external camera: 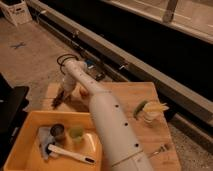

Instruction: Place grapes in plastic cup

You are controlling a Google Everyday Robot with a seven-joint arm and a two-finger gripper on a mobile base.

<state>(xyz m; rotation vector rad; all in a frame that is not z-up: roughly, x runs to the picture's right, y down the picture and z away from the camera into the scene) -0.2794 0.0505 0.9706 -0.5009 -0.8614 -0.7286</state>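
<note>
One gripper (59, 98) at far table (127, 96) corner

Yellow tray (15, 147) on the wooden desk (131, 97) holds a dark metal cup (57, 131), a grey cloth (43, 139) and a white-handled tool (67, 154). Glass (149, 115) with yellow-green contents right of tray, well apart. White box (15, 11) on the floor far behind tray.

We see a wooden table (125, 95). Directly on it: yellow tray (17, 142) front-left, glass w/ yellow-green contents (149, 114) at right, small metal item (161, 149) nr front-right edge, grapes (56, 102) at far-left corner, w/ gripper (60, 96) closed on them.
</note>
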